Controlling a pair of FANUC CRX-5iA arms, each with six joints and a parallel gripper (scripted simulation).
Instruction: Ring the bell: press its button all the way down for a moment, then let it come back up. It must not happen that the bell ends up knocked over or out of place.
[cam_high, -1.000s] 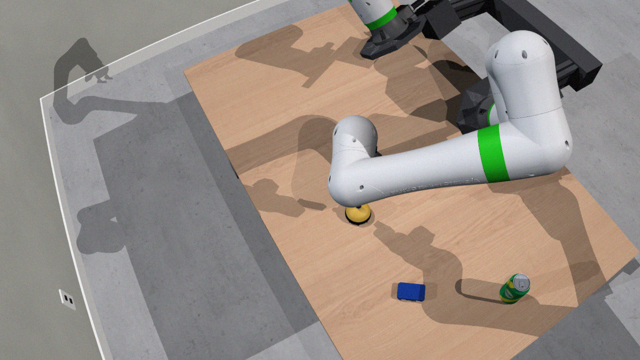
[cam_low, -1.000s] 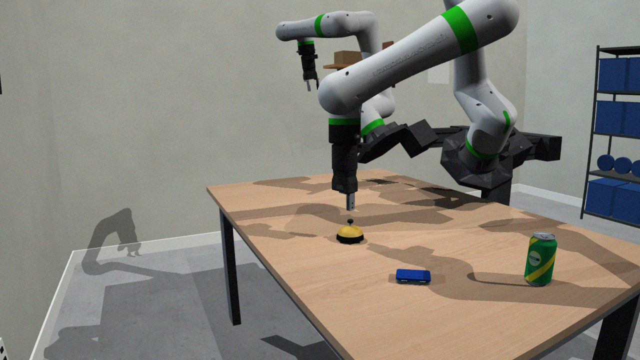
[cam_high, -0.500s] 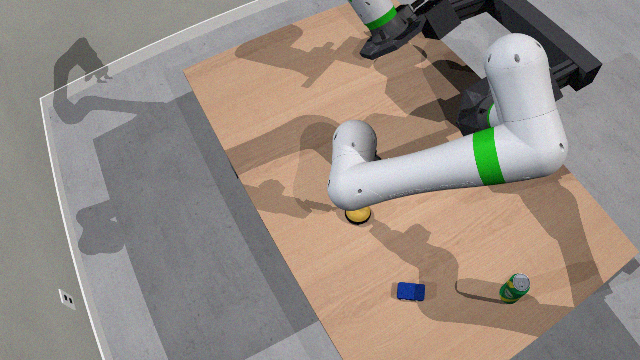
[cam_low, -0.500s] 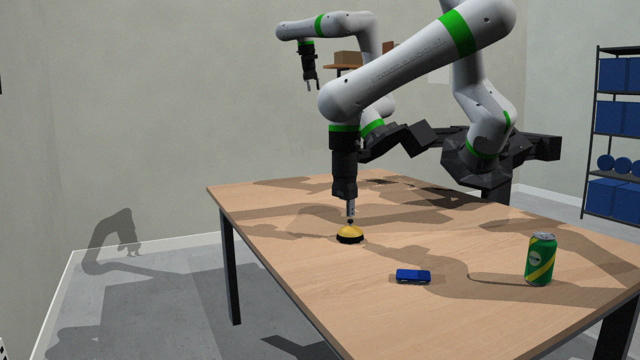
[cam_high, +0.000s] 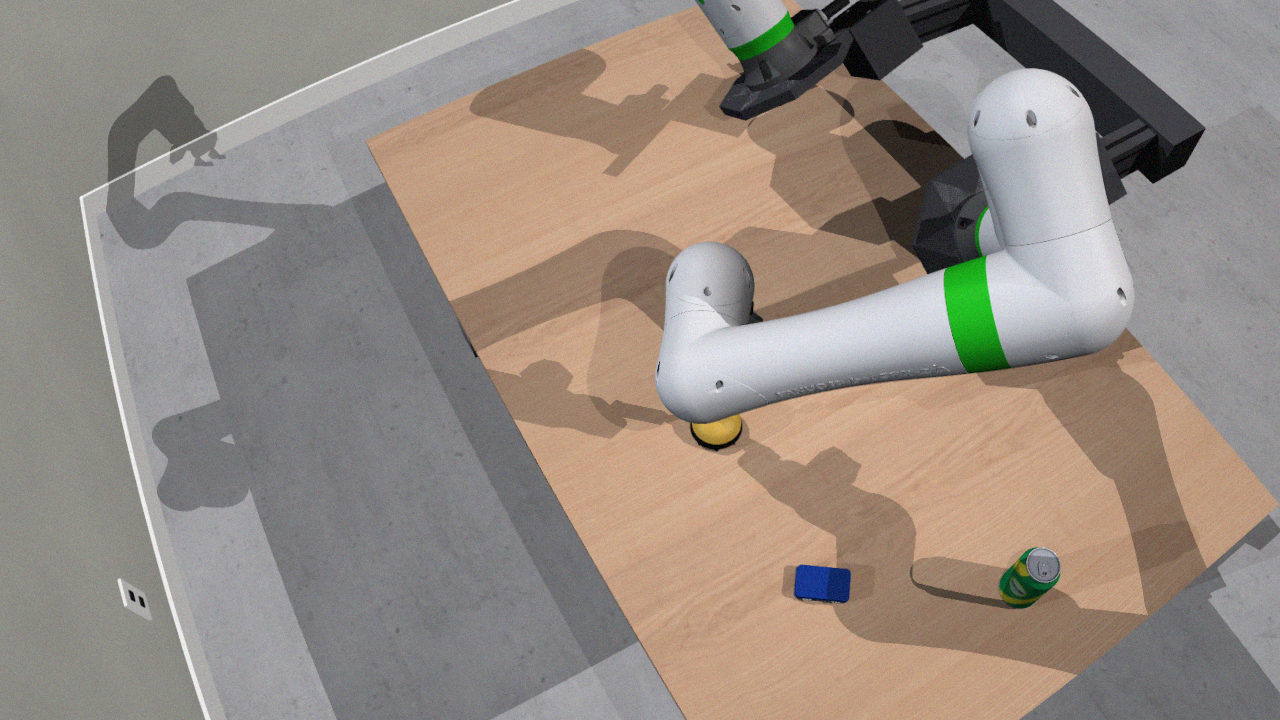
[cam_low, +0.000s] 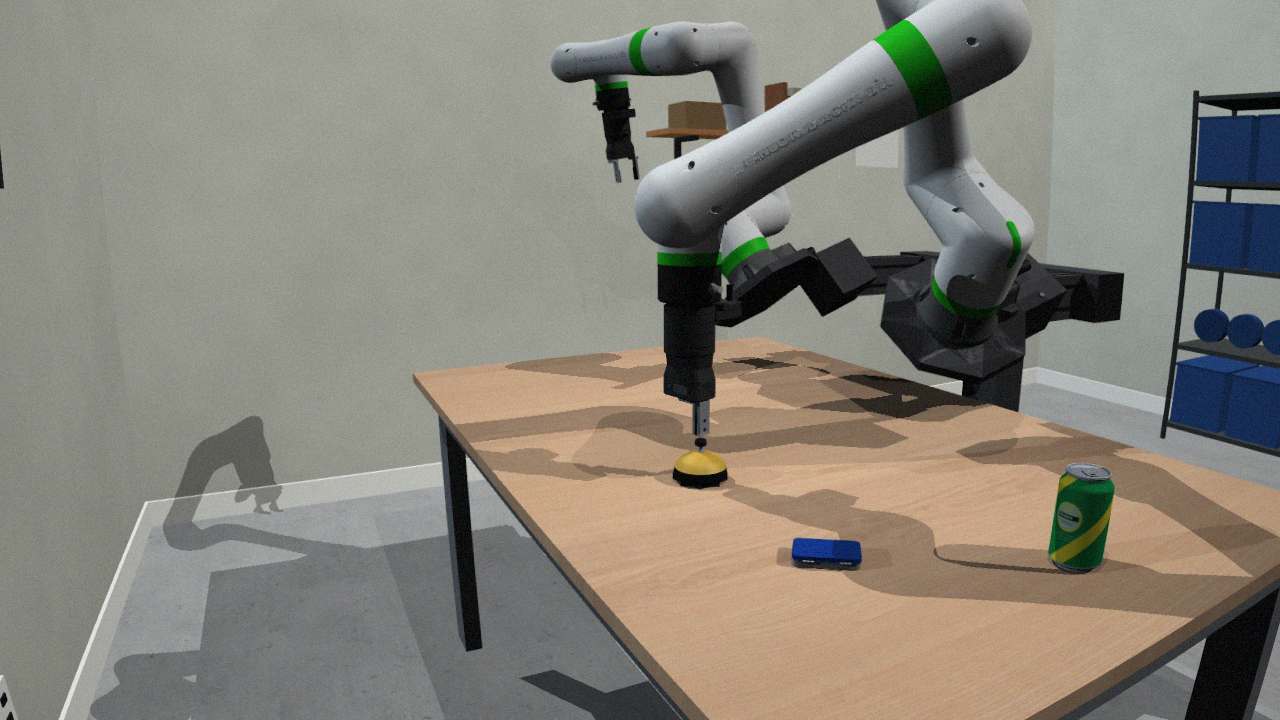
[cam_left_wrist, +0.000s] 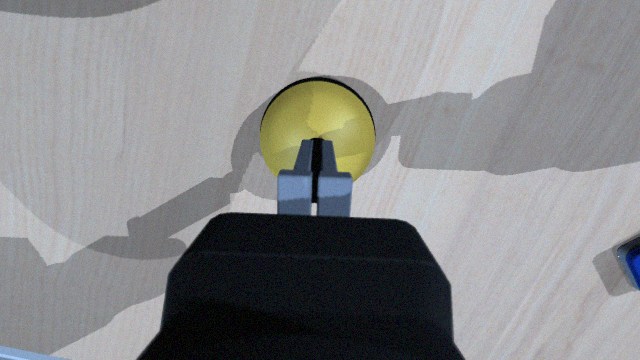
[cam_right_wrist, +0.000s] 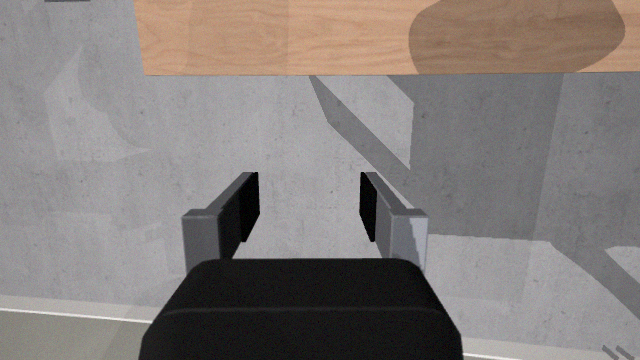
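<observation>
The bell, a yellow dome (cam_high: 716, 431) (cam_low: 699, 464) (cam_left_wrist: 320, 110) on a black base, stands upright on the table. Its black button (cam_low: 700, 443) shows on top in the exterior view. My left gripper (cam_low: 700, 433) (cam_left_wrist: 316, 159) is shut and empty, pointing straight down. Its fingertips are directly over the button, touching it or just above it; I cannot tell which. In the left wrist view the fingertips hide nearly all of the button. My right gripper (cam_low: 627, 179) (cam_right_wrist: 309, 193) is open and empty, high up beyond the table's far end.
A blue box (cam_high: 821, 583) (cam_low: 826, 553) lies flat on the wooden table (cam_high: 716, 626) (cam_low: 644, 573). A green and yellow can (cam_high: 1029, 577) (cam_low: 1080, 519) stands upright farther off. The left arm reaches over the table and partly covers the bell in the top view.
</observation>
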